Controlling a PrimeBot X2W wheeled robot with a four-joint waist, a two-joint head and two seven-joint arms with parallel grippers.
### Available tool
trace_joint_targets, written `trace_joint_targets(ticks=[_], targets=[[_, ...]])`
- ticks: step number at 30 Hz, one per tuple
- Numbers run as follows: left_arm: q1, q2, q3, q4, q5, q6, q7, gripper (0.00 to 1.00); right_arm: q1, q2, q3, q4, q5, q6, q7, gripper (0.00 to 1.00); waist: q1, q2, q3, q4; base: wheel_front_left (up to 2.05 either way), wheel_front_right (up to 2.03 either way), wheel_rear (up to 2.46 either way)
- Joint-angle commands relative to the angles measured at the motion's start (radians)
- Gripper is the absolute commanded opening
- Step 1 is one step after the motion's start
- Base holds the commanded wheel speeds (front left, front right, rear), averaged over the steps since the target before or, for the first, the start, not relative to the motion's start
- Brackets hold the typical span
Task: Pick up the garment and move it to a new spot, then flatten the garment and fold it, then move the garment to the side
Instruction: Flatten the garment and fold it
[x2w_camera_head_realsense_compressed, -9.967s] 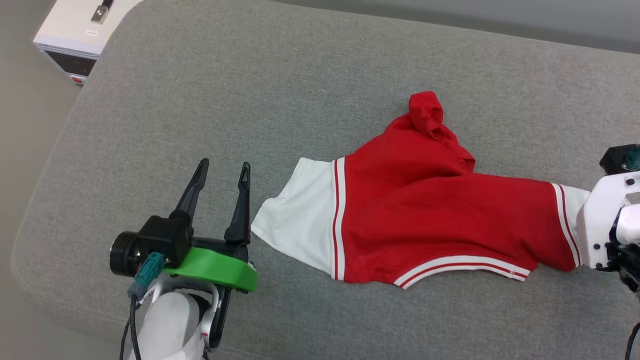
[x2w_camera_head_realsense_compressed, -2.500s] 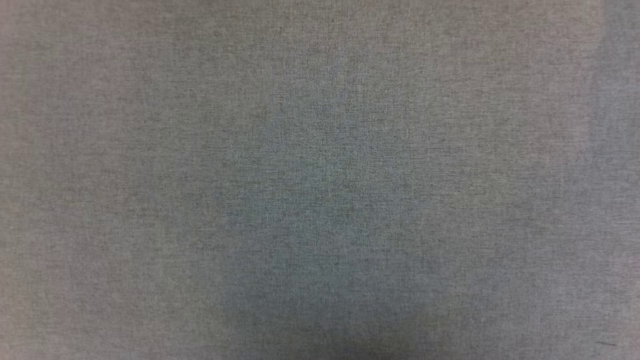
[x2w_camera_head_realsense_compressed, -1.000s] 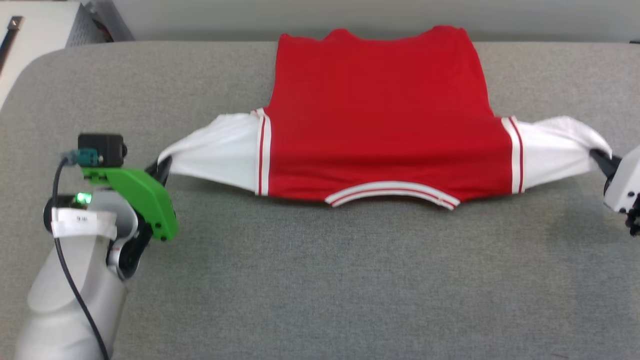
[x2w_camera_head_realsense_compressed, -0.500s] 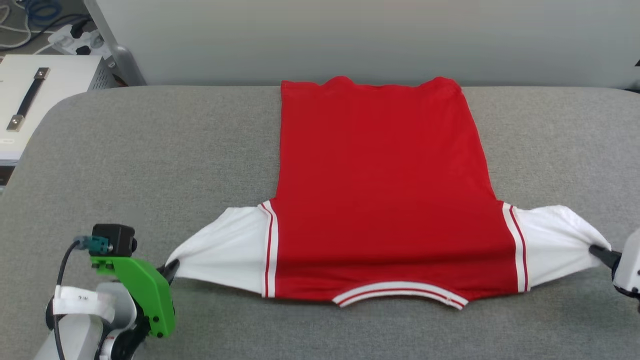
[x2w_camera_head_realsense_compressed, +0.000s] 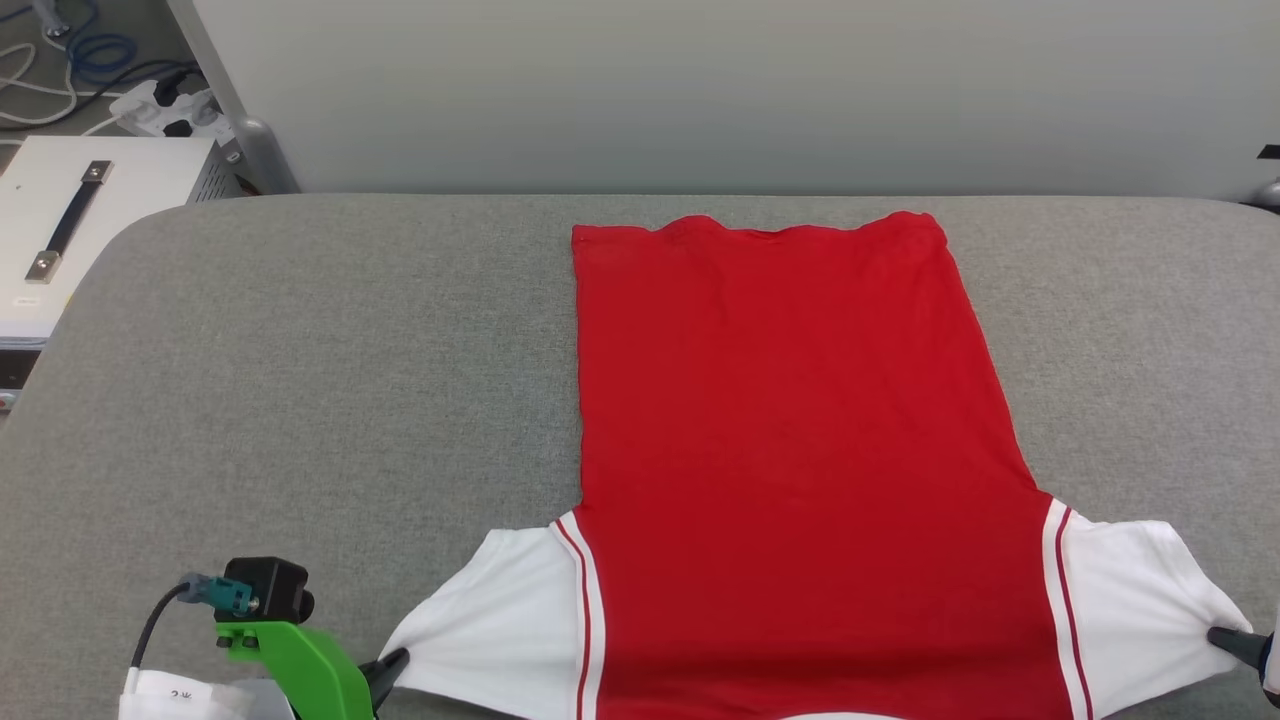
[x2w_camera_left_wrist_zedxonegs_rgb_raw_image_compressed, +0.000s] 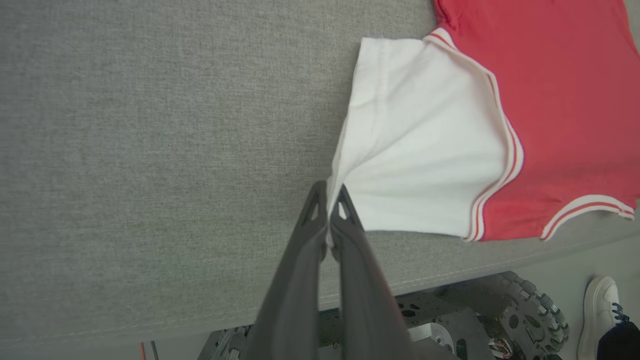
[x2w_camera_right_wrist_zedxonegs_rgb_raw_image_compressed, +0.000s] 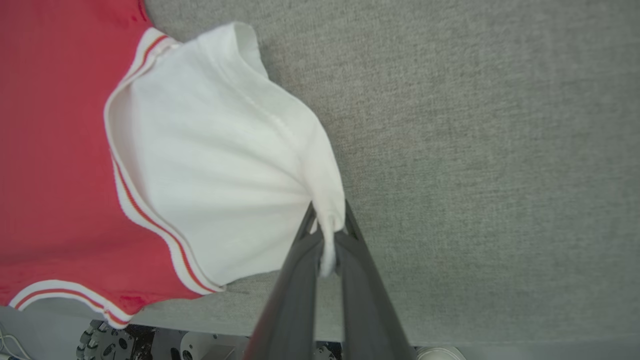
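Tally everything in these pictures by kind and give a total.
T-shirt: 1
Grippers: 2 (left gripper, right gripper, each shut on the T-shirt)
Grey cushion: 1
White box with a handle: 1
Shoe: 1
Total: 6

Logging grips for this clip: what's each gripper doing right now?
Left gripper: closed, pinching the edge of one white sleeve of the red T-shirt.
Right gripper: closed, pinching the other white sleeve.
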Motion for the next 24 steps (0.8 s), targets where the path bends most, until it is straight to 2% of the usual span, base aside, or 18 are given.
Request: trace_joint_targets(ticks=[1, 3, 4, 5, 6, 11, 15, 19, 24], targets=[[0.012, 0.004, 0.004, -0.014, -0.007, 0.012, 0.006, 0.00, 0.017, 0.006, -0.024, -0.020, -0.024, -0.002, 0.017, 0.00, 0.0001, -0.0001, 0.006, 0.001, 0.00, 0.00, 0.00], [0.012, 0.004, -0.001, -0.034, -0.008, 0.014, 0.014, 0.00, 0.025, 0.024, -0.055, -0.054, -0.043, -0.002, 0.047, 0.00, 0.0001, -0.0001, 0.015, 0.003, 0.00, 0.00, 0.00], [0.010, 0.004, -0.002, -0.044, -0.009, 0.016, 0.019, 0.00, 0.027, 0.032, -0.071, -0.075, -0.056, -0.002, 0.063, 0.15, 0.0001, -0.0001, 0.020, 0.005, 0.00, 0.00, 0.00], [0.009, 0.005, -0.003, -0.054, -0.010, 0.018, 0.024, 0.00, 0.028, 0.036, -0.082, -0.094, -0.069, -0.002, 0.073, 0.37, 0.0001, -0.0001, 0.025, 0.007, 0.00, 0.00, 0.00], [0.008, 0.006, -0.005, -0.066, -0.011, 0.019, 0.029, 0.00, 0.030, 0.043, -0.099, -0.112, -0.081, -0.002, 0.092, 1.00, 0.0001, -0.0001, 0.032, 0.009, 0.00, 0.00, 0.00], [0.002, 0.013, -0.021, -0.145, -0.020, 0.023, 0.069, 0.00, 0.004, 0.076, -0.170, -0.218, -0.108, -0.002, 0.201, 1.00, 0.0001, -0.0001, 0.073, 0.023, 0.00, 0.00, 0.00], [-0.010, 0.021, -0.024, -0.223, -0.025, 0.034, 0.099, 0.00, -0.082, 0.117, -0.217, -0.319, -0.106, -0.002, 0.303, 1.00, 0.0001, -0.0001, 0.133, 0.039, 0.00, 0.00, 0.00], [-0.033, 0.031, -0.038, -0.294, -0.006, 0.041, 0.121, 0.00, -0.217, 0.138, -0.230, -0.391, -0.149, -0.002, 0.400, 1.00, 0.0001, -0.0001, 0.218, 0.068, 0.00, 0.00, 0.00], [-0.075, 0.019, -0.056, -0.369, 0.007, 0.046, 0.133, 0.00, -0.436, 0.165, -0.229, -0.406, -0.229, -0.002, 0.516, 1.00, 0.0001, -0.0001, 0.336, 0.122, 0.00, 0.00, 0.00]])
